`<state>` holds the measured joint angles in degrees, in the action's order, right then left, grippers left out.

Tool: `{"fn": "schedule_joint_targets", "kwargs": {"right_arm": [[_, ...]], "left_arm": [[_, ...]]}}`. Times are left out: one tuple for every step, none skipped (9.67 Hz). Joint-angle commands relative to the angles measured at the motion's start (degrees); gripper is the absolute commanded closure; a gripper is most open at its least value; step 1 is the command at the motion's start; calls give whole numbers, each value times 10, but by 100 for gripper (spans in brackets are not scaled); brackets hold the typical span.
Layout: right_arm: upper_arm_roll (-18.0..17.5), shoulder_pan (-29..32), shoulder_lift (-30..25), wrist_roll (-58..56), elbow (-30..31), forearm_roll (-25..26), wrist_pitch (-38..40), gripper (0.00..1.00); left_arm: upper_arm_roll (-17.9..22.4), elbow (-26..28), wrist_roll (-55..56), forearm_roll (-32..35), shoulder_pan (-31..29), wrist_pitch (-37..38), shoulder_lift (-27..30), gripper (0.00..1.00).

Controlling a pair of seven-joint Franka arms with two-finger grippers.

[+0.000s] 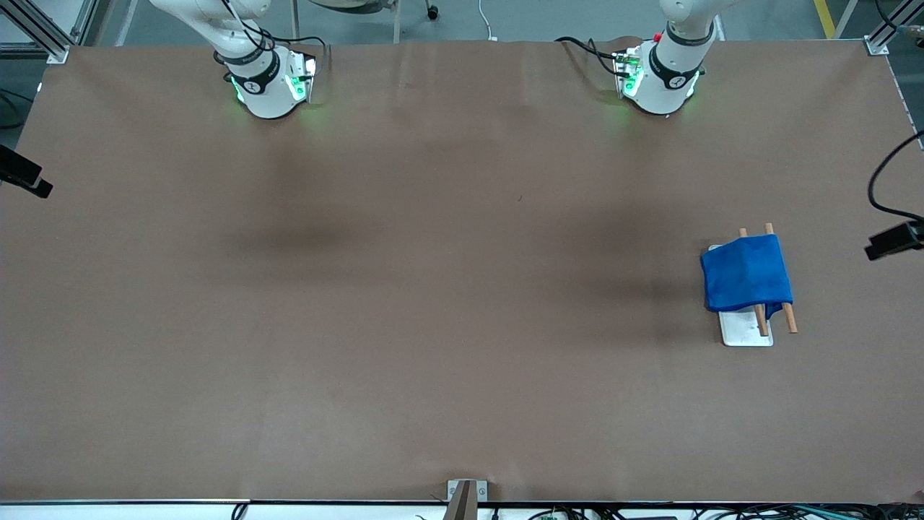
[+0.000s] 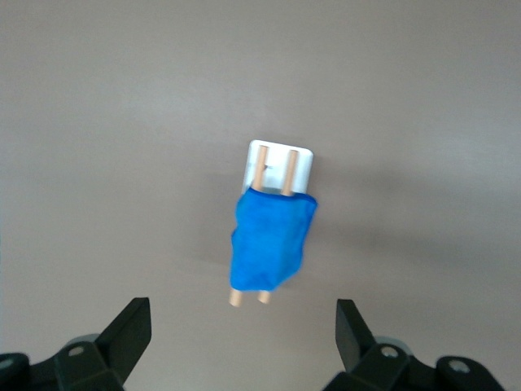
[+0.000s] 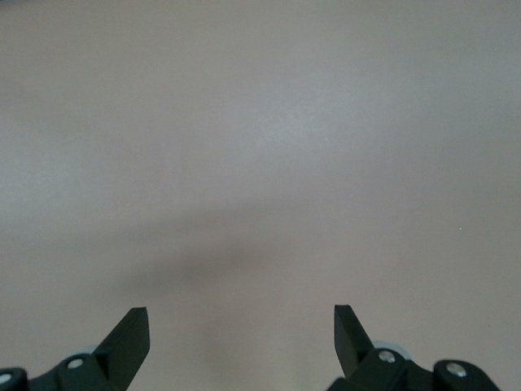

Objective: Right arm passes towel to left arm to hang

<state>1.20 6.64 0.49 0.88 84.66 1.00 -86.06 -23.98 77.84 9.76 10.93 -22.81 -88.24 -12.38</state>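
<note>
The bright blue towel (image 1: pixel 746 274) hangs draped over the two wooden rods of a small rack (image 1: pixel 776 318) with a white base, toward the left arm's end of the table. It also shows in the left wrist view (image 2: pixel 270 243), on the rack (image 2: pixel 280 163). My left gripper (image 2: pixel 242 326) is open and empty, high above the table with the towel and rack below it. My right gripper (image 3: pixel 242 330) is open and empty above bare brown table. Both hands show at the edges of the front view, along with the arms' bases.
The brown table surface (image 1: pixel 433 289) stretches wide around the rack. My grippers' black fingers hang above both ends of the table (image 1: pixel 895 240) (image 1: pixel 25 177). A mount (image 1: pixel 466 495) stands at the table edge nearest the front camera.
</note>
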Motion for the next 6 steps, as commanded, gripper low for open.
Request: {"fn": "schedule_joint_targets", "kwargs": {"right_arm": [[-2,4,-1,-22,-5,5,4,0],[-3,4,-1,-23,-5,5,4,0],[-2,4,-1,-24,-6,5,5,0],[-3,3,-1,-25,-6,5,5,0],[-3,2,-1,-22,-7,5,7,0],[-3,1,-1,-22,-7,5,7,0]], "left_arm": [[-33,12,62,9,23,23,25,0],[-61,12,62,8,22,28,44,0],[-70,11,62,7,22,46,47,0],[-72,3,51,6,22,47,47,0],[-74,-7,50,1,22,48,47,0],[-72,-8,51,-15,21,48,47,0]]}}
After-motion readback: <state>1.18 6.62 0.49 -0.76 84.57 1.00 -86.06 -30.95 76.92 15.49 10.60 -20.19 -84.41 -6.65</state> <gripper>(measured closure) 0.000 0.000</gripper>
